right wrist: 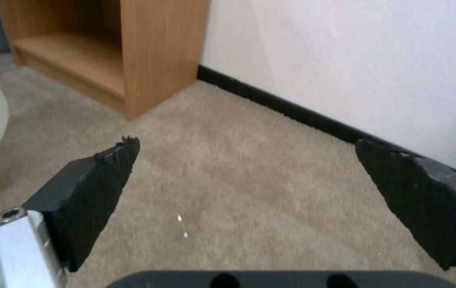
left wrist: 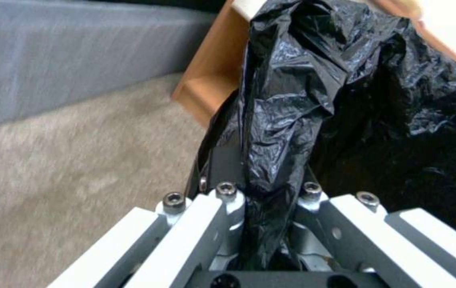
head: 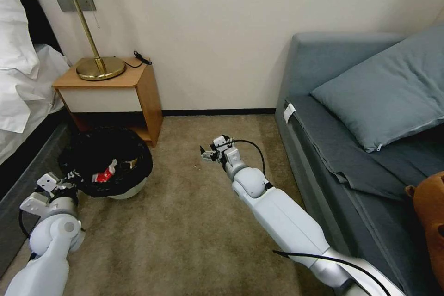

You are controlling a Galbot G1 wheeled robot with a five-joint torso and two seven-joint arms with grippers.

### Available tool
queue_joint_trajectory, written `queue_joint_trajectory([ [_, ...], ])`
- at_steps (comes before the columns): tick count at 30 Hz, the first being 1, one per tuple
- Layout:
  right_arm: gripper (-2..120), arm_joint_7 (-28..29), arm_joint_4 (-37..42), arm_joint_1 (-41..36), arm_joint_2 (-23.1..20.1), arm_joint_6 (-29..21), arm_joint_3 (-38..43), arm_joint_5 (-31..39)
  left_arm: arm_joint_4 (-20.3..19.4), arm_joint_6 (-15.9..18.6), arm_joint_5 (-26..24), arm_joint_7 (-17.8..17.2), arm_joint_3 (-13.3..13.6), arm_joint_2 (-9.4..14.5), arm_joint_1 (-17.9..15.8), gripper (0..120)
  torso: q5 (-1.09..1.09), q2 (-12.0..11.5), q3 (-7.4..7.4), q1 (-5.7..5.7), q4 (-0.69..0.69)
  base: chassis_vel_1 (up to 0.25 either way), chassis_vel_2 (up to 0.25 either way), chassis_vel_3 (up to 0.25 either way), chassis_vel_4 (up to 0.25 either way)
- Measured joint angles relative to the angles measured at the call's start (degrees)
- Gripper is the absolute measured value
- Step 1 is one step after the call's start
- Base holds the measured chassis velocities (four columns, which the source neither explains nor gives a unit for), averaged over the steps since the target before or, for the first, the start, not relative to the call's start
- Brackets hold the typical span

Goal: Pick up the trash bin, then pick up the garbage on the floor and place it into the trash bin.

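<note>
My left gripper (left wrist: pixel 259 224) is pinched on the trash bin's (head: pixel 126 190) black liner by the nightstand (head: pixel 138 88), red packet (head: pixel 104 175) inside. Right gripper (head: pixel 206 154) hangs spread wide over bare carpet (right wrist: pixel 249 180), well apart from it.

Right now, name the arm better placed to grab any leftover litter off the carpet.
Right. The right gripper hangs open and empty over bare carpet, while the left gripper is shut on the trash bin, pinching its black bag at the rim.
</note>
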Motion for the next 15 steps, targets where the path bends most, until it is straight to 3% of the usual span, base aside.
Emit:
queue_joint_trajectory([
  [10,100,0.00,0.27,-2.71,0.86,0.12,-0.59,-1.33,8.19,-2.80,-0.68,-0.06,0.41,-1.17,-0.32,4,0.00,0.00,0.00,0.00,0.02,0.000,0.000,0.000,0.000],
  [15,100,-0.02,0.24,-3.40,1.51,0.51,-0.78,-1.53,9.30,-2.45,-0.68,0.00,0.85,-1.05,-0.29,12,0.04,0.00,-0.01,0.00,0.02,0.000,0.000,0.000,0.000],
])
